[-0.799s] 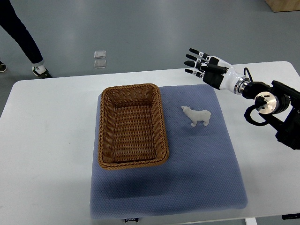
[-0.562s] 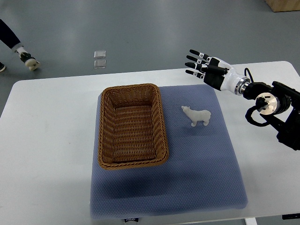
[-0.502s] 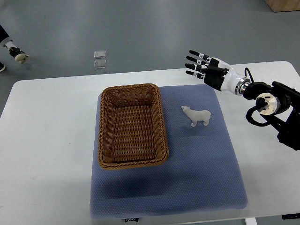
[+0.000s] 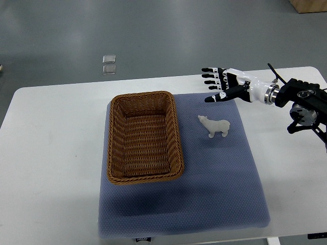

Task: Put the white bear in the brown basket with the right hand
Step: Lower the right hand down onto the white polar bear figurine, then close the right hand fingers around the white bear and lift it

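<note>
A small white bear stands upright on the blue mat, right of the brown wicker basket. The basket is empty. My right hand hovers above the mat's far right corner, behind the bear and apart from it. Its fingers are spread and point left, the thumb sticks out toward the bear, and it holds nothing. The right arm comes in from the right edge. The left arm is out of view.
The mat lies on a white table. The basket sits on the mat's left half. Two small clear squares lie on the grey floor beyond the table.
My right hand has turned at the wrist, so the fingers lie flatter and the thumb now points toward the bear. The forearm has swung up and right. The person's feet at far left have left the view.
</note>
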You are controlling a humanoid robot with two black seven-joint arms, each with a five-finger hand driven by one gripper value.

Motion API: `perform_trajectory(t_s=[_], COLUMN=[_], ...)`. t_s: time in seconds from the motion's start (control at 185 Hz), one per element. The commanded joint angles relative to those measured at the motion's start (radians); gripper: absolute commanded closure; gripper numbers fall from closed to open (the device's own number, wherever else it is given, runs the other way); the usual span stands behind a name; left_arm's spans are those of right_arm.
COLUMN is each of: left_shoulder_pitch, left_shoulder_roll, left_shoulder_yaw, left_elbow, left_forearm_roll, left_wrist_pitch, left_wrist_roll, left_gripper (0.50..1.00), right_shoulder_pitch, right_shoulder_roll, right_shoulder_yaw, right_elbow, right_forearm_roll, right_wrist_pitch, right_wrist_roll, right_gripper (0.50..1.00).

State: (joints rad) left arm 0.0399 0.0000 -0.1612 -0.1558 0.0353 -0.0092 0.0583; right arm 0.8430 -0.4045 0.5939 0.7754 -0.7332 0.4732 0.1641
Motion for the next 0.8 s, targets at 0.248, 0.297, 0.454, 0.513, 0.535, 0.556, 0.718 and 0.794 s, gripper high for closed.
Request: perform_trajectory(t_s=[0.248, 0.297, 0.454, 0.513, 0.535, 0.556, 0.718, 0.794], left_shoulder_pitch=[-0.002, -0.002, -0.002, -0.002, -0.002, -0.002, -0.002, -0.002], left_shoulder_roll=[0.0, 0.0, 0.0, 0.0, 0.0, 0.0, 0.0, 0.0], left_shoulder_yaw=[0.0, 0.0, 0.0, 0.0, 0.0, -0.001, -0.001, -0.001], left_elbow=[-0.001, -0.001, -0.001, -0.001, -0.001, -0.001, -0.001, -0.002], left_forearm_roll=[0.0, 0.0, 0.0, 0.0, 0.0, 0.0, 0.0, 0.0], left_wrist_pitch=[-0.002, -0.002, -0.002, -0.002, -0.002, -0.002, -0.002, -0.002], left_wrist_roll=[0.0, 0.0, 0.0, 0.0, 0.0, 0.0, 0.0, 0.0], left_gripper=[0.5, 0.5, 0.5, 0.5, 0.5, 0.5, 0.5, 0.5], right_shoulder_pitch=[0.019, 0.016, 0.015, 0.015, 0.015, 0.013, 0.011, 0.01], right_shoulder_roll=[-0.073, -0.066, -0.057, -0.054, -0.053, -0.051, -0.039, -0.039], right_shoulder_yaw=[-0.008, -0.009, -0.052, -0.085, -0.095, -0.105, -0.126, -0.131], right_elbow=[0.107, 0.113, 0.114, 0.114, 0.114, 0.113, 0.113, 0.113], right_forearm_roll=[-0.489, -0.52, -0.584, -0.6, -0.601, -0.601, -0.603, -0.607], right_wrist_pitch=[0.094, 0.09, 0.045, 0.001, -0.01, -0.019, -0.053, -0.067], right_wrist_roll=[0.101, 0.101, 0.101, 0.101, 0.101, 0.101, 0.101, 0.101], right_gripper=[0.536, 0.536, 0.538, 0.538, 0.538, 0.538, 0.54, 0.542])
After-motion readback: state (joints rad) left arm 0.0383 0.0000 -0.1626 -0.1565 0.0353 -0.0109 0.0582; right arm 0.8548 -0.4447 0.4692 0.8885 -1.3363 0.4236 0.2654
